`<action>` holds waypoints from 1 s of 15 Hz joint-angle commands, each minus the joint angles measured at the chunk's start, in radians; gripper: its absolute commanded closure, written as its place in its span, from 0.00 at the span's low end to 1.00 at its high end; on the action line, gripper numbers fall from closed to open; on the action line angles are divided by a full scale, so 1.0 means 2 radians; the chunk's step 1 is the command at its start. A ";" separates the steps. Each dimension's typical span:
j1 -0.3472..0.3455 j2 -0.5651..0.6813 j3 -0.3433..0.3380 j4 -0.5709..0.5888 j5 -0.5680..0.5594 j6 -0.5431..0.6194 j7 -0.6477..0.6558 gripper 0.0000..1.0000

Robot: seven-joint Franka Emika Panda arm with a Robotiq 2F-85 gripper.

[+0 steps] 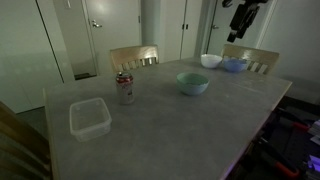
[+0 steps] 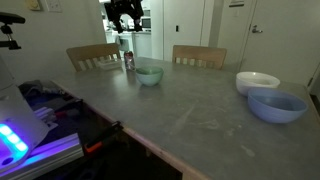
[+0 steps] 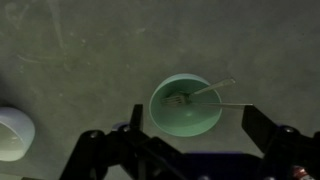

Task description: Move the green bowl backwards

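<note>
The green bowl (image 1: 193,83) is a pale mint round bowl on the grey table, seen in both exterior views (image 2: 149,75). In the wrist view the green bowl (image 3: 186,106) lies below the camera with two forks (image 3: 205,95) in it, handles sticking over the rim. My gripper (image 3: 190,135) is open and empty, high above the bowl, its fingers either side of it in the wrist view. In the exterior views the gripper (image 1: 243,15) (image 2: 125,13) hangs well above the table.
A white bowl (image 1: 211,61) and a blue bowl (image 1: 235,65) sit near one table edge. A soda can (image 1: 125,89) and a clear plastic container (image 1: 89,118) stand on the table. Wooden chairs (image 1: 134,57) line the far side.
</note>
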 commanded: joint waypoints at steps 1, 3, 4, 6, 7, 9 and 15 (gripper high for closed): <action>0.004 0.007 -0.001 0.001 0.002 0.004 -0.005 0.00; -0.007 0.011 0.020 0.003 -0.016 0.010 0.031 0.00; -0.024 0.018 0.047 0.003 -0.039 0.021 0.077 0.00; -0.055 0.033 0.099 0.008 -0.086 0.022 0.167 0.00; -0.075 0.039 0.132 0.011 -0.103 0.017 0.210 0.00; -0.110 0.056 0.190 0.027 -0.132 0.000 0.299 0.00; -0.130 0.171 0.192 0.118 -0.205 -0.068 0.508 0.00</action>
